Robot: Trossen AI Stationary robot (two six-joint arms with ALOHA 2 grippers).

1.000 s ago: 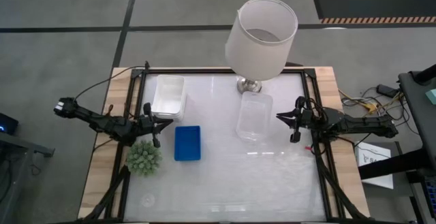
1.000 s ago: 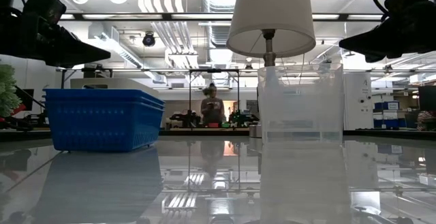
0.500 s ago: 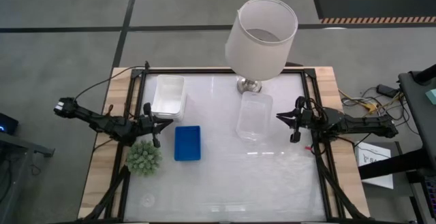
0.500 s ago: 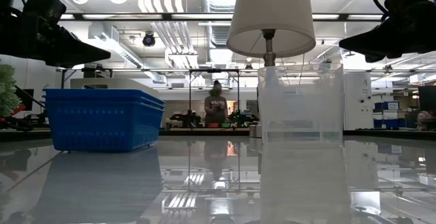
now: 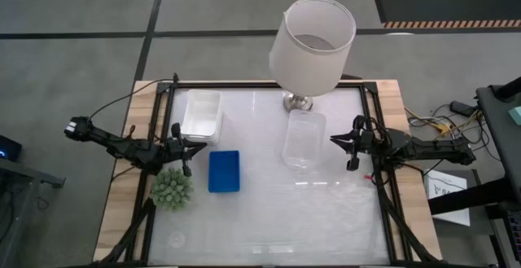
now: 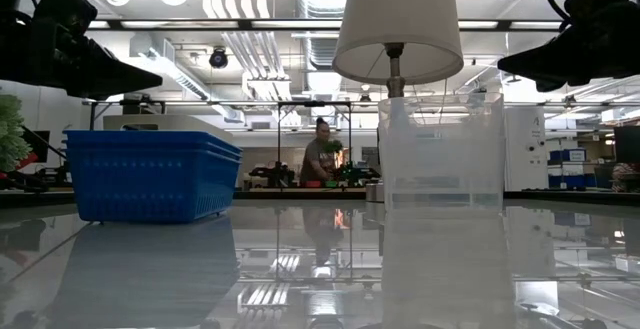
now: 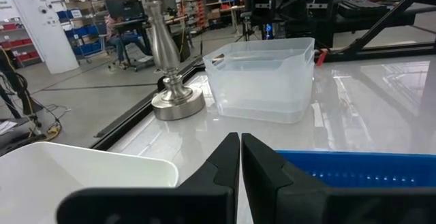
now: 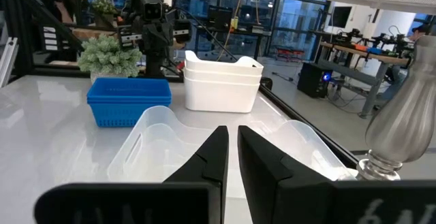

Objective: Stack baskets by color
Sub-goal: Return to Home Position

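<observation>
Two white baskets (image 5: 202, 113) sit nested one in the other at the far left of the table, and also show in the right wrist view (image 8: 221, 81). Two blue mesh baskets (image 5: 224, 171), nested one in the other, stand on their base nearer the front, just beyond my left gripper (image 5: 203, 145), which hovers shut and holds nothing. A clear basket (image 5: 304, 138) rests right of the middle, in front of the lamp. My right gripper (image 5: 331, 139) hangs shut beside the clear basket's right side, above the table. Its fingers (image 8: 216, 149) point over the clear basket (image 8: 160, 146).
A tall lamp with a white shade (image 5: 312, 44) and a metal foot (image 7: 176, 101) stands at the far edge, behind the clear basket. A spiky green ball plant (image 5: 172, 188) sits at the left, near my left arm. A person (image 6: 322, 154) is in the room beyond the table.
</observation>
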